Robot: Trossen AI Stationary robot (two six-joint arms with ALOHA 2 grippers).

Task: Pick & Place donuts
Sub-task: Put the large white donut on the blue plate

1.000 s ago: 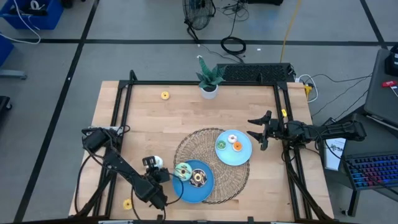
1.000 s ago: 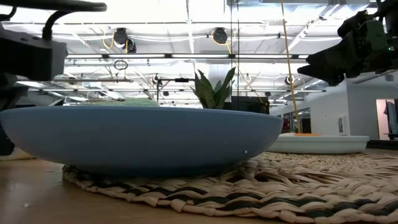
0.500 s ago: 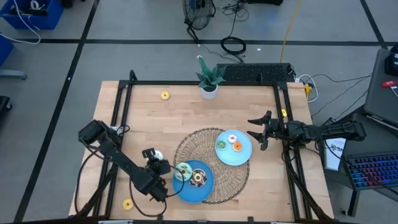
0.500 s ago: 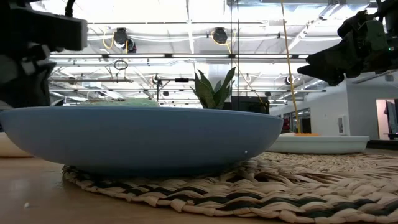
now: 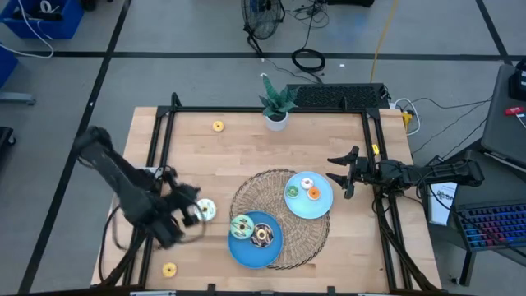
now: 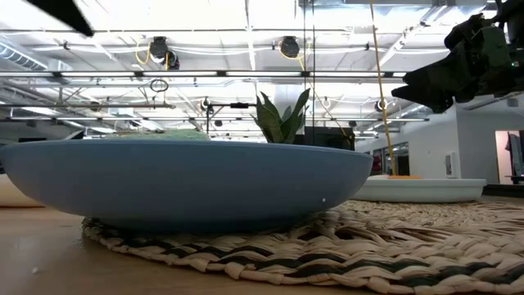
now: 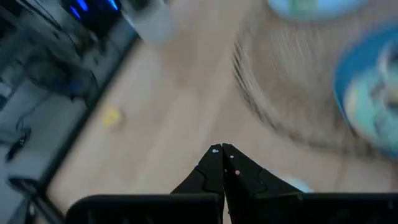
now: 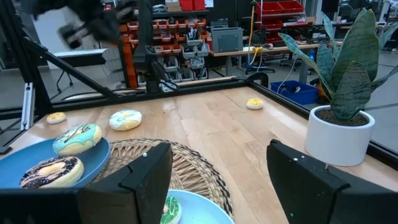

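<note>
The near blue plate [image 5: 256, 252] holds a teal donut [image 5: 241, 227] and a chocolate donut [image 5: 263, 236]. The far blue plate [image 5: 322, 205] carries a white donut [image 5: 306, 183], an orange donut [image 5: 313, 194] and a green donut [image 5: 292, 191]. A cream donut [image 5: 205, 210] lies flat on the wood left of the woven mat [image 5: 246, 193]. One yellow donut [image 5: 218, 126] lies near the far edge, another [image 5: 168, 269] at the near left. My left gripper [image 5: 189, 205] [image 7: 221, 151] hangs shut above the table beside the cream donut. My right gripper [image 5: 341, 177] [image 8: 217, 186] waits open, right of the far plate.
A potted plant [image 5: 275, 107] stands at the far edge's middle. A black frame rail [image 5: 156, 156] runs along the table's left side and another [image 5: 374, 148] along the right. Bare wood lies between the mat and the far edge.
My left gripper has moved from beside the cream donut toward the table's far edge and has risen, leaving the low view upward. The arm has swung outward over the left rail. The donuts and plates have stayed where they were.
</note>
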